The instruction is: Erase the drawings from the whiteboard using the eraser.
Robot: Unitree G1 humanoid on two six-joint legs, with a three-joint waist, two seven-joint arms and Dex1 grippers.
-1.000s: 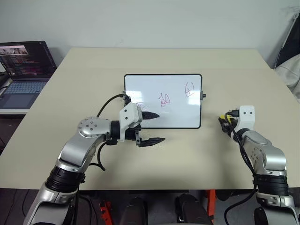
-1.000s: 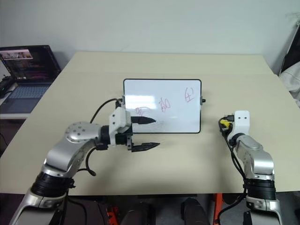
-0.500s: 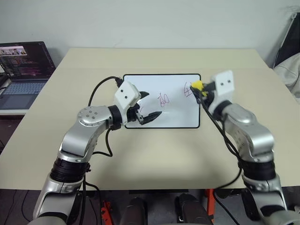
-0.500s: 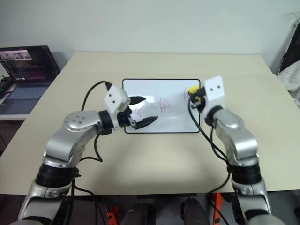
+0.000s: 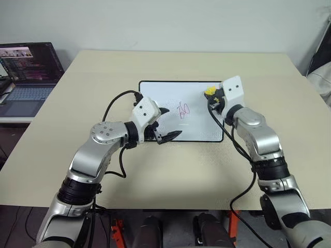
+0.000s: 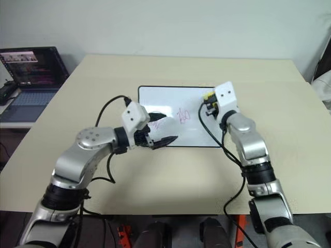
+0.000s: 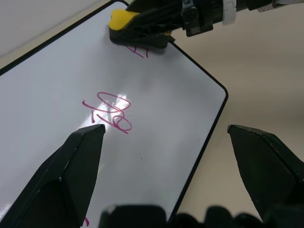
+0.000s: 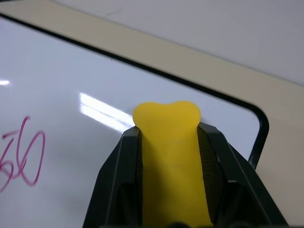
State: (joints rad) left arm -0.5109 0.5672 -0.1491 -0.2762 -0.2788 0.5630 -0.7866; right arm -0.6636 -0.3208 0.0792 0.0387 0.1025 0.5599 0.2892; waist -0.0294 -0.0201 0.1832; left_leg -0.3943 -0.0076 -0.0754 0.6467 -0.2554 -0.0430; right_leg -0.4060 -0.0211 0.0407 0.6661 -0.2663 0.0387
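Observation:
The whiteboard (image 5: 199, 124) lies flat in the middle of the table. A red-purple drawing (image 5: 183, 109) sits near its centre, also seen in the left wrist view (image 7: 110, 113). My right gripper (image 5: 211, 95) is shut on the yellow eraser (image 5: 210, 91) at the board's far right corner. The eraser (image 7: 121, 20) rests over another drawing (image 7: 140, 50), whose lines stick out from under it. My left gripper (image 5: 171, 122) stands open just above the board's near left part, with nothing between its fingers, and hides the board surface there. In the right wrist view the eraser (image 8: 171, 156) sits between the two black fingers.
An open laptop (image 5: 28, 72) stands on a lower surface off the table's left side. Dark and pale objects (image 5: 320, 67) show past the table's right edge. The beige table (image 5: 170, 170) has bare room around the board.
My right arm swung up and to the left from the table beside the board to the board's far right corner, carrying the eraser. My left gripper turned and edged forward over the board.

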